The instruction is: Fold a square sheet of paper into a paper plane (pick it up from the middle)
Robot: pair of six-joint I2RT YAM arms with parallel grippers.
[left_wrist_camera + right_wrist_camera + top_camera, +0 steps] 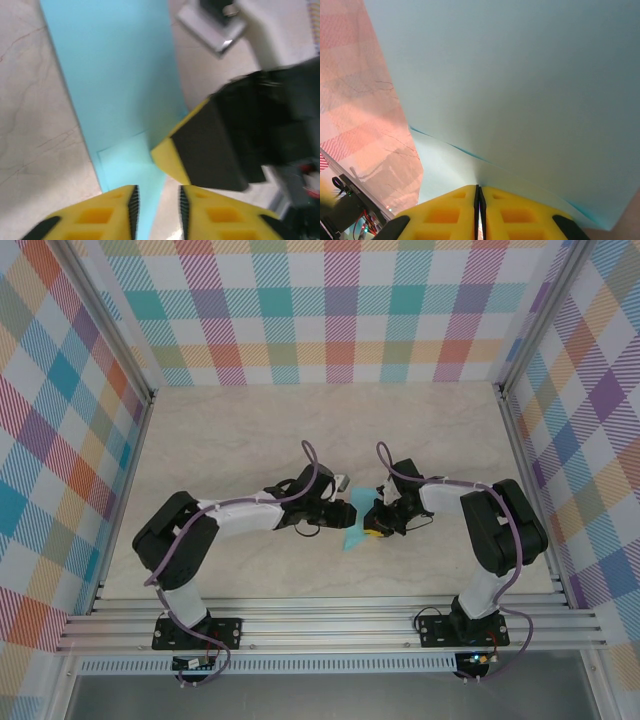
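Paper (352,536), light, limp and crease-prone, is mid-table between my arms: right gripper (479,197) clamped on it, left gripper (157,207) slightly parted above it; best pinched along the stiffer fold.

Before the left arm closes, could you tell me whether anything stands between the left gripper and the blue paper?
Nothing visible does: the blue paper lies below the left gripper's open fingers. The right gripper, shut on the paper, sits close beside but not between them.
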